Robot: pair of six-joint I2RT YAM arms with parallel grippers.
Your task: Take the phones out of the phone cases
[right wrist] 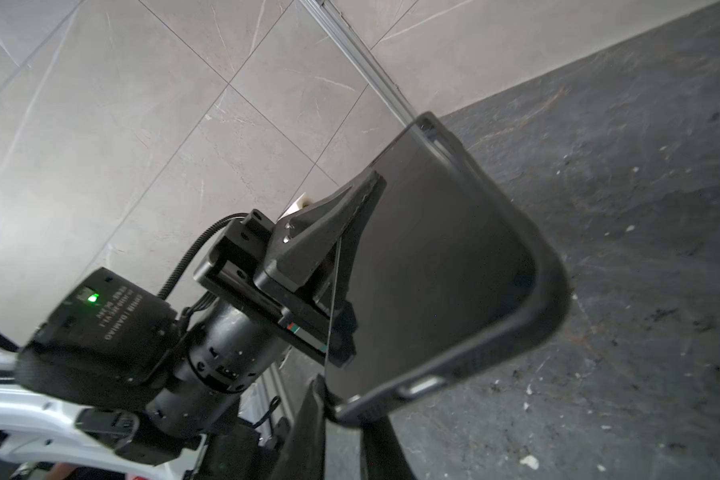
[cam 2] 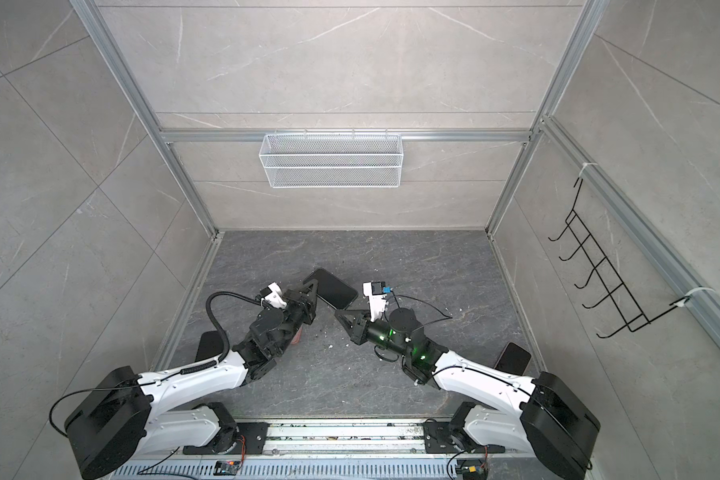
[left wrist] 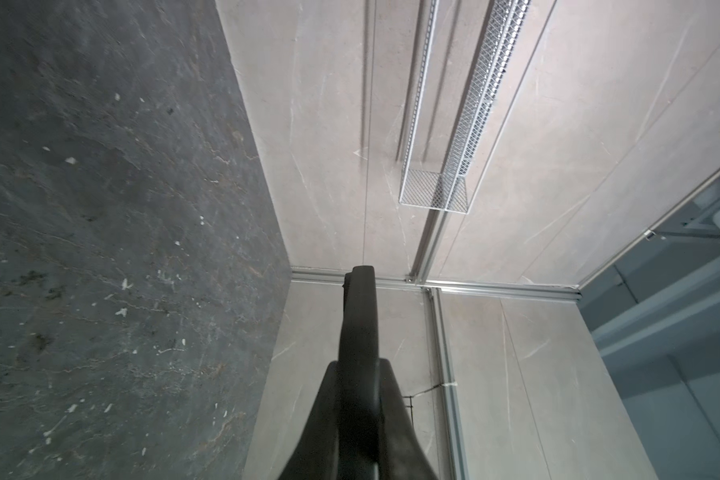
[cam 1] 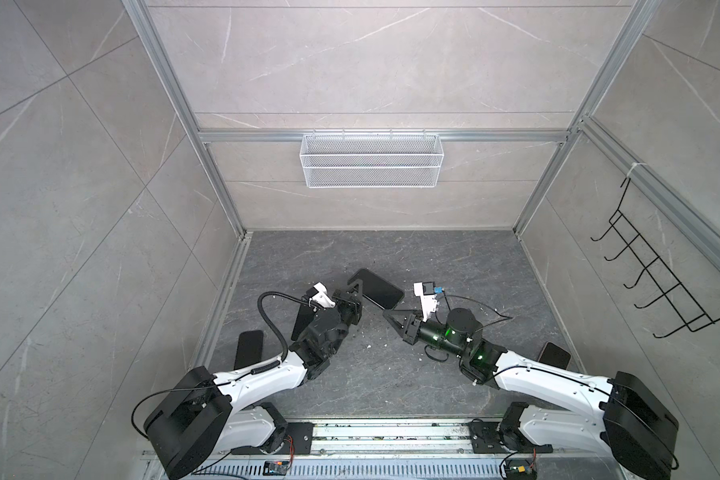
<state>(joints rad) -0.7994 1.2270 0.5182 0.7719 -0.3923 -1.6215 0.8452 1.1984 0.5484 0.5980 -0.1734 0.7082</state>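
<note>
Dark marbled tabletop, grey tiled walls, wire basket, phone case aloft

A wrist view's edge cuts off my left fingers, and the phone case between them shows edge-on only. My right fingers are cropped too and hide part of the case corner they pinch. My left forearm partly covers a dark slab, and my right forearm a second slab. Phone or case, I cannot tell.

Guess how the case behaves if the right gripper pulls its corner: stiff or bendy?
Likely bendy: the phone case rim looks matte and rubbery, with ribbed sides, so the corner should peel, not snap. The glossy screen could slip from the left gripper pinching its edge.
</note>
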